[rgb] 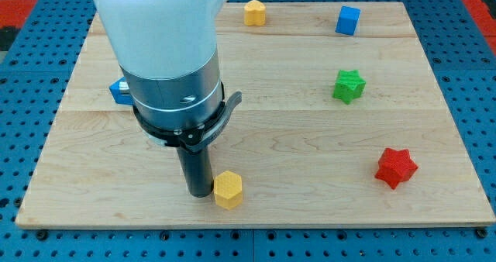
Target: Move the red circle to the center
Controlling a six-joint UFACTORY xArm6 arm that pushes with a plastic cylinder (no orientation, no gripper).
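Note:
No red circle shows in the camera view; the arm's wide body hides part of the board's left half. My tip (200, 194) rests on the wooden board (310, 200) near the view's bottom, left of centre. A yellow hexagon block (228, 189) lies just to the tip's right, touching it or nearly so. A red star (396, 167) lies at the lower right, far from the tip.
A green star (349, 86) lies right of centre. A blue cube (348, 20) and a yellow heart (254, 12) lie along the top edge. A blue block (119, 91) peeks out from behind the arm at the left.

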